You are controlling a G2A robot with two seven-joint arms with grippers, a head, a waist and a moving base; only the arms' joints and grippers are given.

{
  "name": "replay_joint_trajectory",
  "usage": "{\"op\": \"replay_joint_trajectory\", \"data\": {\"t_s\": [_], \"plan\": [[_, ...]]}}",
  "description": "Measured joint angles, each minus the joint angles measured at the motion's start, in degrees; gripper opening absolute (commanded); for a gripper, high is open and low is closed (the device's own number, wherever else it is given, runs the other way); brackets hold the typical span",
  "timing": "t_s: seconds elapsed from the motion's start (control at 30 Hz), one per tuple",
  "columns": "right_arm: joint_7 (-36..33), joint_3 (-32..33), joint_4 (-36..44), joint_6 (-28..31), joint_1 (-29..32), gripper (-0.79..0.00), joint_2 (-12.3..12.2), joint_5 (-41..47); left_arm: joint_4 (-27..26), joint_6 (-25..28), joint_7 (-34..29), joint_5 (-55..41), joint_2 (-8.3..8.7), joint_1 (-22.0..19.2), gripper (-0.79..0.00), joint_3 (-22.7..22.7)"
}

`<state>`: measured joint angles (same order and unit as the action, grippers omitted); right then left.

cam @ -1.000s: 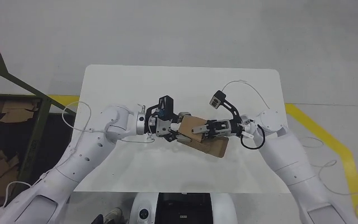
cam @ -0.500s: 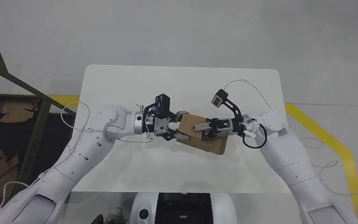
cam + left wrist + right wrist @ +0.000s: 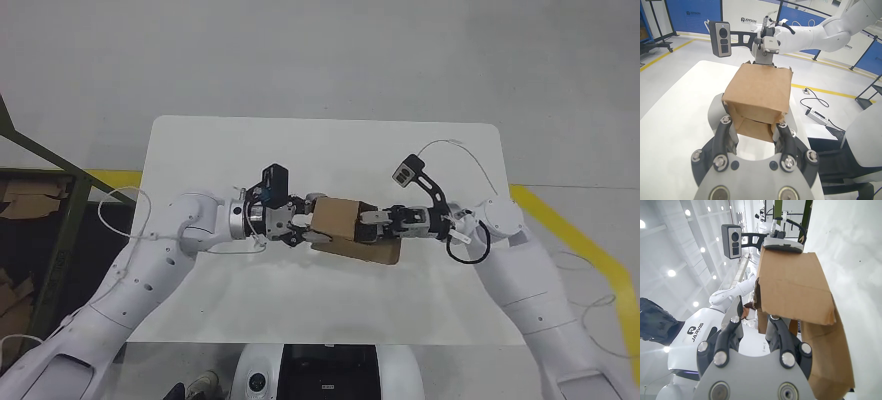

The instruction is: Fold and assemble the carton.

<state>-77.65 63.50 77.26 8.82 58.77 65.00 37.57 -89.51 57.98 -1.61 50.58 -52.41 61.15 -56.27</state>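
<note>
A brown carton (image 3: pixel 338 218) is held above the white table (image 3: pixel 200 150), squared into a box with a loose flap (image 3: pixel 378 252) hanging on the near side. My left gripper (image 3: pixel 303 226) is at its left end. In the left wrist view the left gripper (image 3: pixel 753 113) has its fingers (image 3: pixel 715 108) pressed against both sides of the carton (image 3: pixel 761 91), whose near end gapes. My right gripper (image 3: pixel 372 218) is at the other end. In the right wrist view the right gripper (image 3: pixel 753 311) is open, one finger (image 3: pixel 737 308) free and the other tucked behind the carton (image 3: pixel 791 283) wall.
A white cable (image 3: pixel 450 160) loops over the table's far right part. A bin of cardboard scraps (image 3: pixel 35 200) stands on the floor off the table's left edge. Yellow floor tape (image 3: pixel 545 215) runs off its right side.
The carton has turned from tilted to nearly level and looks more squared. The left gripper drew back to the left and the right gripper to the right.
</note>
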Motion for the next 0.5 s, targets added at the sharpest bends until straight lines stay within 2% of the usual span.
{"op": "replay_joint_trajectory", "data": {"t_s": [0.17, 0.27, 0.3, 0.37, 0.5], "plan": [[0.5, 4.5, 3.0, 0.6, 3.5, -0.551, -1.2, -0.2, 0.0, -0.6, 1.8, 1.3, 0.31, 1.6, -0.394, -2.5], [0.7, 6.6, 6.2, 0.7, 6.5, -0.61, -1.9, -1.7, 0.0, -1.2, 3.0, 2.0, 0.49, 2.5, -0.385, -4.2], [0.8, 7.1, 7.2, 0.7, 7.4, -0.64, -2.1, -2.2, -0.1, -1.4, 3.3, 2.2, 0.54, 2.7, -0.348, -4.6], [1.1, 8.0, 9.6, 0.6, 9.4, -0.699, -2.4, -3.2, 0.0, -1.7, 3.9, 2.5, 0.61, 3.2, -0.225, -5.5], [1.9, 8.3, 13.7, 0.2, 12.2, -0.785, -2.9, -5.3, -0.1, -2.3, 4.7, 3.0, 0.63, 3.8, -0.225, -6.7]]}}
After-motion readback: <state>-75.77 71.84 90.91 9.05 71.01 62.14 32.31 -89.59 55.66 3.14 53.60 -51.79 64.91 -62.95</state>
